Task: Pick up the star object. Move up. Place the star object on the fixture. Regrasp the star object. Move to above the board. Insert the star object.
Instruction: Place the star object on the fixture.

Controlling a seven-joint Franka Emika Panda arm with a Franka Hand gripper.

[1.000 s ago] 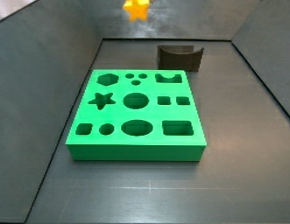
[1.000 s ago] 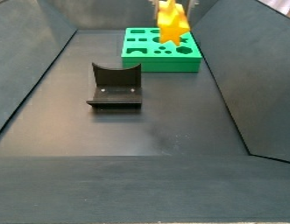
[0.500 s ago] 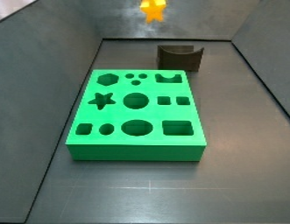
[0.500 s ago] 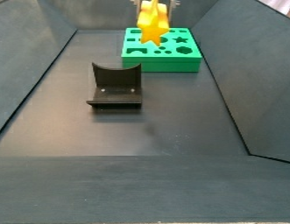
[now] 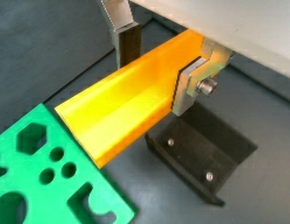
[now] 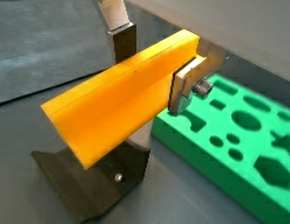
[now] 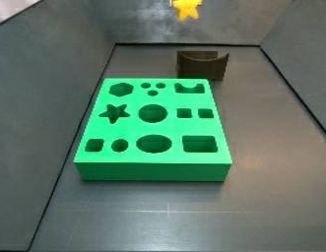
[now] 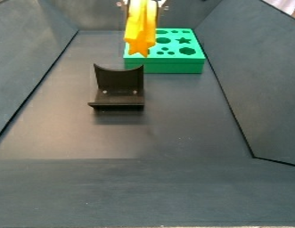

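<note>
- Yellow-orange star object [image 5: 130,96] is up in the air, clamped between the tool's [image 5: 159,63] silver fingers [image 5: 189,80].
- Below it in both wrist views sits the dark fixture [image 6: 95,182], apart from the piece.
- Green board [image 7: 154,130] lies flat on the floor, holes empty.
- Star object [image 8: 141,27] hangs above the fixture [image 8: 116,88].

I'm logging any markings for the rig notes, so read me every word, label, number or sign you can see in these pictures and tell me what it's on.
None: no text shows on the star object held in the tool above the fixture, nor on the fixture or the board.
</note>
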